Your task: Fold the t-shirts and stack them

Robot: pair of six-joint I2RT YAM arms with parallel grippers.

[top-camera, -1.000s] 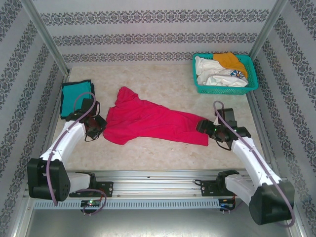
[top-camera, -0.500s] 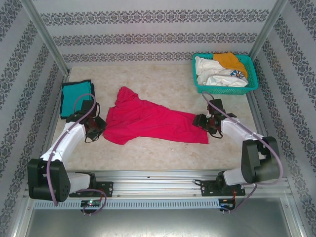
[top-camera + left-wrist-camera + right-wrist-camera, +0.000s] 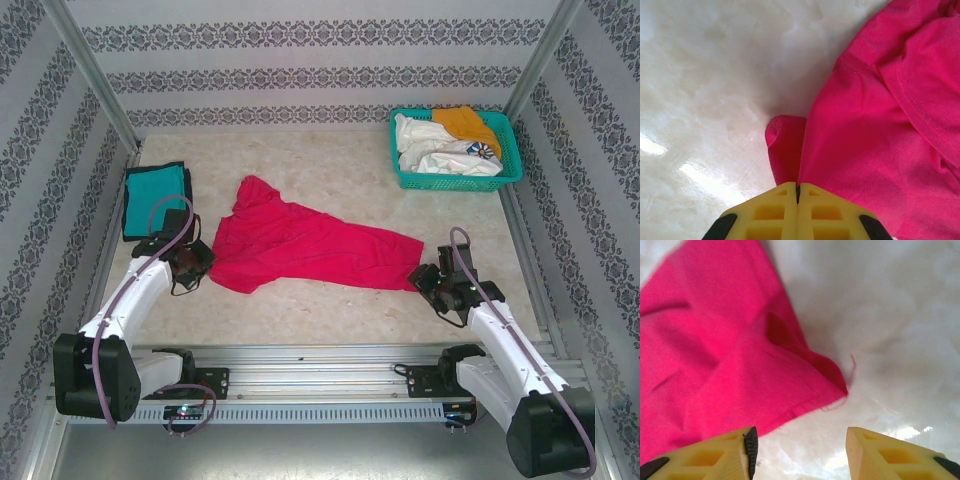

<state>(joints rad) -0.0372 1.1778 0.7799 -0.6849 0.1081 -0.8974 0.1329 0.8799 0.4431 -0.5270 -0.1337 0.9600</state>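
The plain bright pink-red cloth t-shirt point(image 3: 305, 245) lies crumpled and unfolded across the middle of the pale marbled worktop point(image 3: 340, 300). The left hand point(image 3: 797, 189) is closed, pinching a fold at its edge. The right hand point(image 3: 799, 436) stands open, with a shirt corner just ahead of its fingers.

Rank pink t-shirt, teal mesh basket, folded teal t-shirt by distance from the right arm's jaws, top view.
1. pink t-shirt: mid-table, its right corner lies just ahead of them.
2. teal mesh basket: far right corner of the table.
3. folded teal t-shirt: far left, across the table.
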